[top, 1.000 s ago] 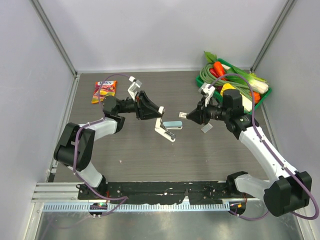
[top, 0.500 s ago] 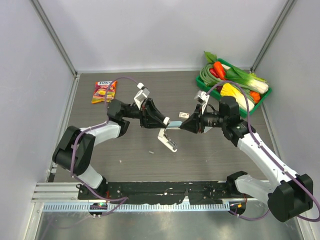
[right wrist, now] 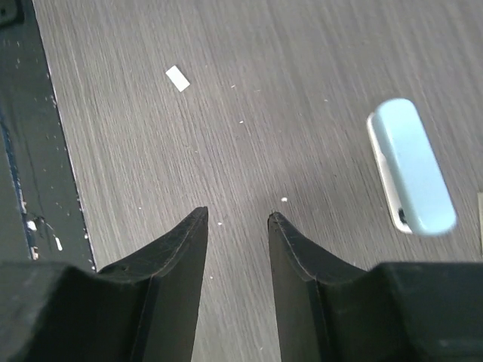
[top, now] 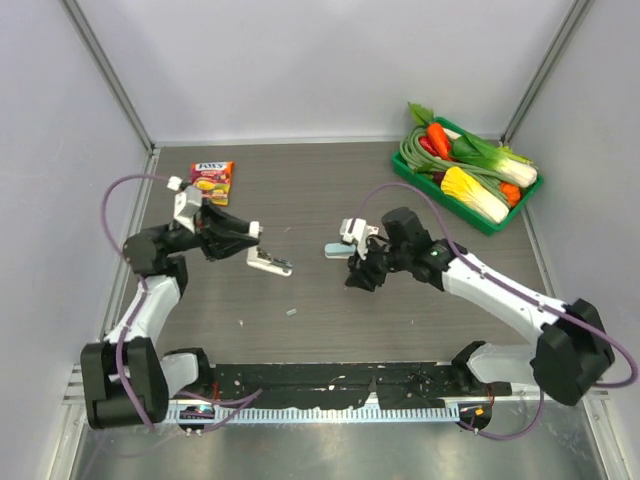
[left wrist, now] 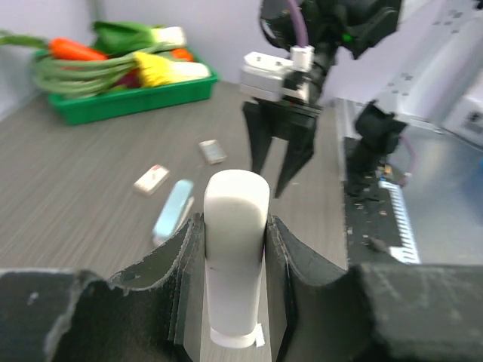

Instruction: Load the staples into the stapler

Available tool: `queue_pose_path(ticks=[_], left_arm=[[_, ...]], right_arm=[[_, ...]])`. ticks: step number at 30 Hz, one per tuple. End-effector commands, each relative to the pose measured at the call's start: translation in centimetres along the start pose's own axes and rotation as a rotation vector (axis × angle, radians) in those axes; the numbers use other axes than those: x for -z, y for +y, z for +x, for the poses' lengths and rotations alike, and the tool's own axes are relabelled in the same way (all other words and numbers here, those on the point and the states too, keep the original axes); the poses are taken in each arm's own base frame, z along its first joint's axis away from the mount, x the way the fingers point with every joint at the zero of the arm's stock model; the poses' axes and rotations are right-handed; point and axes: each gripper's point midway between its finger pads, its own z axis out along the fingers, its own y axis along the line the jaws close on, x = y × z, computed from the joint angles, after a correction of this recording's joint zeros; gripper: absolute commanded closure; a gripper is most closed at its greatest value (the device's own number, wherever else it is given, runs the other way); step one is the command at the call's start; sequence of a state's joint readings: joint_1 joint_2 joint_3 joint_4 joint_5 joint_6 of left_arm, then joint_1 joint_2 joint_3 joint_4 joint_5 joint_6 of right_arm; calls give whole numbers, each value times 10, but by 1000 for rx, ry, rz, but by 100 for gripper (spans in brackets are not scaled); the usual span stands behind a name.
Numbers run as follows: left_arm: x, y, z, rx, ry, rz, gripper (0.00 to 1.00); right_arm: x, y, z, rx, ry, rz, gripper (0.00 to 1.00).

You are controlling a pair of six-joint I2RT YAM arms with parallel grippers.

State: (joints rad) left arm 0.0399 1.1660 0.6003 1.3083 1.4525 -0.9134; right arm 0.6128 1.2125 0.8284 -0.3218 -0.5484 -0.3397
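Left gripper (top: 248, 243) is clamped on the white plastic stapler with a metal underside (top: 268, 263). In the left wrist view the stapler's rounded white end (left wrist: 235, 241) sits squeezed between both fingers and points toward the right arm.

Right gripper (top: 358, 280) points down at the table mid-field. Its jaws stand apart with only bare wood-grain table (right wrist: 249, 90) between them, and nothing is held.

The staples, a tiny flat whitish-cream box with a reddish mark on top (left wrist: 151, 179), lie flat on the table just beside a light-blue rounded stapler (left wrist: 173, 210) and apart from both grippers. In the top view the box is probably hidden under the right wrist, so I cannot place it there. The light-blue stapler (top: 338, 250) lies just left of the right wrist, also untouched.

A small flat greyish piece (left wrist: 213, 151) lies near the staples, but the view is too blurred to identify it. A small strip of staples lies nearer the arm bases, between the two arms.

The green rectangular plastic tray (top: 516, 207) sits in the far right corner and is full:
- orange carrots (top: 437, 140)
- a leek with a white stem (top: 495, 158)
- a bundle of green long beans (top: 412, 155)
- a yellow vegetable (top: 470, 192)

Everything sits inside the rim, with leafy ends overhanging the far side.

A red-and-yellow snack packet (top: 211, 182) lies flat at the far left.
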Motion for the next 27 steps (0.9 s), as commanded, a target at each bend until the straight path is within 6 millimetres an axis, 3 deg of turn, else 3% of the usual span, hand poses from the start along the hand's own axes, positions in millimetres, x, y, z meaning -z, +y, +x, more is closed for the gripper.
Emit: queue_pose_path(ticks=[1,5,10,15,19,22,27], left_arm=[[39,2,-9,-220,-43,-188,100],[87,28,-11,-221,-112,-466,100],[136,55,-16,-181,-190,-712,100],[132,45,-17,-205,-188,-700,100],[128,39,-14,-225,-172,-679,100],[128,40,-11,-221,-174,-683,100],[132,45,-10,-202,-189,-701,100]], right_arm=[[-15,-7,2,174,103,-44,56],[-35,-4,-1,270,113,-162,57],[-73,6,15,446,166,-256,56],[-103,26,11,494,156,-327,60],[-125,30,-3,455,106,-298,63],[-134,37,-15,473,55,-289,65],[-146,51,-16,500,52,-313,67]])
